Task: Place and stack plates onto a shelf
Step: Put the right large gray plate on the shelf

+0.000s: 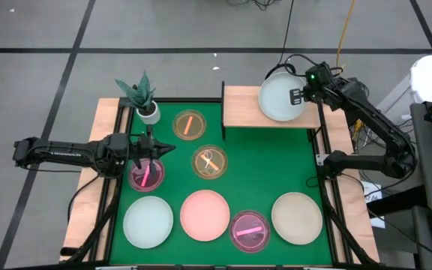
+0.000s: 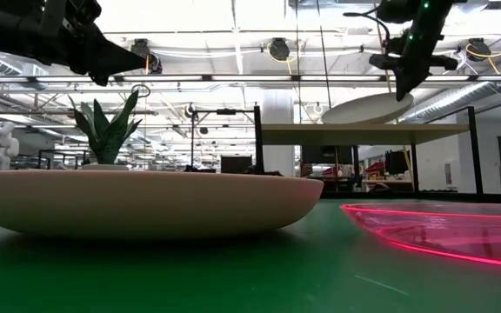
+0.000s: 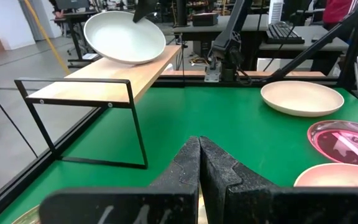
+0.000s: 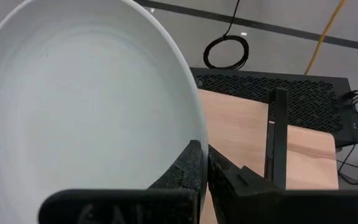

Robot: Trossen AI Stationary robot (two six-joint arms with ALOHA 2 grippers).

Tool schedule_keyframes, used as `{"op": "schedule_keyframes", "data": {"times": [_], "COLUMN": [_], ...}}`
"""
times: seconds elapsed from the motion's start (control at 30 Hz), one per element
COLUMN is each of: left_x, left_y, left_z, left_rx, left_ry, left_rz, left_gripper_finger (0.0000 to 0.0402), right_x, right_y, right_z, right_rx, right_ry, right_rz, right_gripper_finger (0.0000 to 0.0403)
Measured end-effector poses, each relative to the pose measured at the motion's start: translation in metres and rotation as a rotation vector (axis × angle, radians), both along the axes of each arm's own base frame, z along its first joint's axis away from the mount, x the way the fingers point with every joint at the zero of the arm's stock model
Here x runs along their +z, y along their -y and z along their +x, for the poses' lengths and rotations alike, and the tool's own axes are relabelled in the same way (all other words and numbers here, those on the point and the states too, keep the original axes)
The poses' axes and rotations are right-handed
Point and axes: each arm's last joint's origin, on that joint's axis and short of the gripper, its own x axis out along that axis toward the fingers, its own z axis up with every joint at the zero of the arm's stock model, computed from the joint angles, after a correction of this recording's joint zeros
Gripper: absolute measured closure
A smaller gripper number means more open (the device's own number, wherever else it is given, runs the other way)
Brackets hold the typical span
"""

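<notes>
Right gripper [image 1: 300, 95] is pinching the rim of a pale plate [image 1: 280, 99], which sticks out from its fingers over the shelf [image 1: 240, 110]. Plate's tilted, far edge resting on the board, gripped side up. Left gripper [image 1: 163, 150] hovers above the magenta plate [image 1: 146, 175], fingers pressed together, empty.

Pale blue-green plate [image 1: 278, 98] pinched in the dark right gripper [image 1: 300, 95], over the light-wood shelf [image 1: 242, 107] with thin black legs. Just under the black left gripper [image 1: 165, 149] sits a see-through magenta plate [image 1: 146, 175] (pink stick mark inside). Near it are two orange see-through plates [image 1: 189, 125], and farther off a pink plate [image 1: 205, 215], a beige plate [image 1: 297, 217] and another blue-green plate [image 1: 148, 220], all on the green table [image 1: 268, 161].
</notes>
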Motion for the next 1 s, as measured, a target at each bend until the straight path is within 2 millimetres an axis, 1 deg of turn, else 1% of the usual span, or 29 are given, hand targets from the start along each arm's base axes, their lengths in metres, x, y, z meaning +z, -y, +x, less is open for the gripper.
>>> {"op": "schedule_keyframes", "data": {"times": [0.1,0.4,0.7,1.0], "left_x": [-0.0007,-0.002,-0.0025,-0.0024], "left_y": [0.0,0.0,0.0,0.0], "left_z": [-0.0001,-0.0003,-0.0003,-0.0004], "left_rx": [0.0,0.001,0.003,0.003], "left_ry": [-0.006,-0.02,-0.022,-0.022], "left_rz": [-0.004,-0.005,-0.024,-0.024], "left_gripper_finger": [0.04,0.04,0.04,0.04], "right_x": [-0.0042,-0.0055,-0.0065,-0.0063], "right_y": [0.0002,-0.0006,-0.0008,-0.0007], "right_z": [0.0012,0.0005,0.0003,0.0005], "right_rx": [-0.01,-0.001,0.006,0.006], "right_ry": [-0.007,-0.027,-0.038,-0.036], "right_rz": [-0.007,0.002,0.008,0.006], "right_gripper_finger": [0.0403,0.0402,0.0381,0.0376]}}
